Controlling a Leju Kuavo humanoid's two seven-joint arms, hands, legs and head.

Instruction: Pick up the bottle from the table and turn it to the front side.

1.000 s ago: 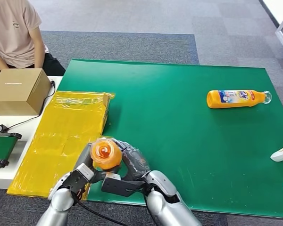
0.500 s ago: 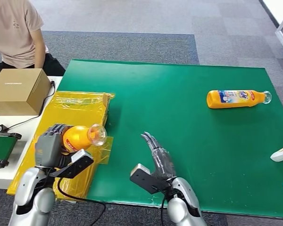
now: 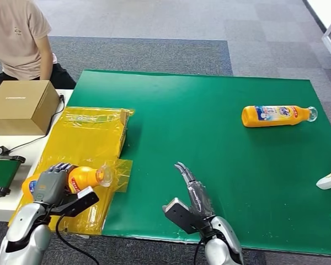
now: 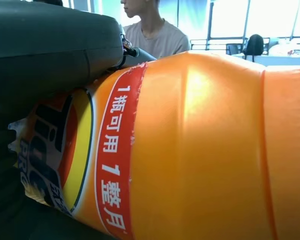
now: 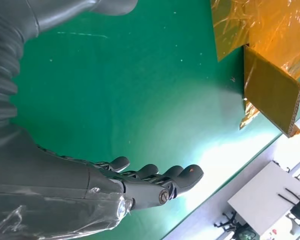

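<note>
While it lies on its side over the yellow sheet (image 3: 86, 141), the orange bottle (image 3: 83, 178) is wrapped about its labelled middle by the left hand (image 3: 51, 184), fingers curled over the body, clear cap pointing toward the green mat (image 3: 205, 110).

Item, left hand: closed round the bottle's waist, just off the mat's near left corner. The left wrist view gives the bottle (image 4: 186, 145) at close range: a red band with white characters, a smooth glossy orange shoulder, a ribbed section toward one end.

Item, right hand (image 3: 193, 193): over the mat's near edge, fingers straight and slightly spread, holding nothing. The right wrist view has the same hand (image 5: 103, 185) flat above bare green.

Item, handling: likely a rigid plastic bottle with liquid inside, so moderately weighty and end-heavy toward the base. The skin looks slick; the label band probably offers more friction than the bare shoulder. Best taken round the middle, as now, not by the narrow neck, where it could swing or twist loose during a turn.

Item, second bottle (image 3: 276, 115): lying on its side near the mat's far right, well apart from both hands.

Item, cardboard box (image 3: 22, 105): beyond the mat's left edge, on a white surface.

Item, person (image 3: 18, 38): seated behind the box.
</note>
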